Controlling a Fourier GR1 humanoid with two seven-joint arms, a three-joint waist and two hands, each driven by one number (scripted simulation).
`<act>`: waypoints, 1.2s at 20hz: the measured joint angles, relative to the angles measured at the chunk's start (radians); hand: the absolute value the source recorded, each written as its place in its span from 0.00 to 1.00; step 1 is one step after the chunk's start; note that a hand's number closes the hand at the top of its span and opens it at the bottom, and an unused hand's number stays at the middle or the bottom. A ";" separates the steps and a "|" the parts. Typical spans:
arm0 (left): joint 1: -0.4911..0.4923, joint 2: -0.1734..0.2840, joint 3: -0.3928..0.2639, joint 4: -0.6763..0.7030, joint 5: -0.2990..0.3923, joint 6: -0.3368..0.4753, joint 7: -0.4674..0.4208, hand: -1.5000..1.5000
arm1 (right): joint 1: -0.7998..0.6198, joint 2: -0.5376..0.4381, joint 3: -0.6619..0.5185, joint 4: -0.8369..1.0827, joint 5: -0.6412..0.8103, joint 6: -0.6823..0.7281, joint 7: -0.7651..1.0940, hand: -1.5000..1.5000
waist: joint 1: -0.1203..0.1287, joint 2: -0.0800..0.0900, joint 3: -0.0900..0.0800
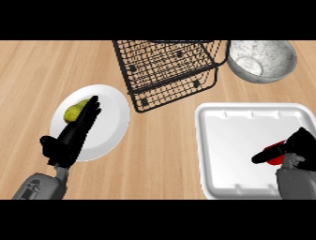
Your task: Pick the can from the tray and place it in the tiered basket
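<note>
Now the right hand [304,149] has its fingers out straight at the red can [274,159] over the tray [247,136], so gripping it and lifting toward the tiered basket [167,70] likely follows.

Trays: you have one white tray [247,123], at the counter's right edge.
Cans: you have one red can [276,158], on that tray.
Tiered baskets: you see one black wire basket [167,70], at the counter's far edge.
Plates: you have one white plate [112,119], towards the left.
Pears: one yellow-green pear [74,111], on the plate.
Bowls: you see one grey bowl [263,61], at the far right corner.
Hands: you count two, the left hand [67,138] and the right hand [302,150].
</note>
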 measured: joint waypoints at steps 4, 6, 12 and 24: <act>0.009 -0.008 0.012 -0.004 -0.015 -0.017 -0.007 0.50 | 0.002 0.032 -0.011 0.011 0.054 -0.036 -0.040 1.00 | 0.003 -0.002 -0.004; 0.009 -0.015 0.027 0.021 -0.024 -0.030 -0.030 0.50 | 0.001 0.030 -0.014 0.021 0.077 -0.058 -0.069 1.00 | 0.003 -0.002 -0.004; 0.016 -0.041 0.052 -0.007 -0.059 -0.044 0.010 0.50 | -0.027 0.028 -0.024 0.056 0.122 -0.098 -0.103 1.00 | 0.004 -0.001 -0.002; -0.020 -0.083 0.065 0.007 -0.094 -0.080 0.020 0.50 | -0.156 -0.142 0.064 0.148 0.088 0.010 -0.467 1.00 | 0.059 0.016 0.005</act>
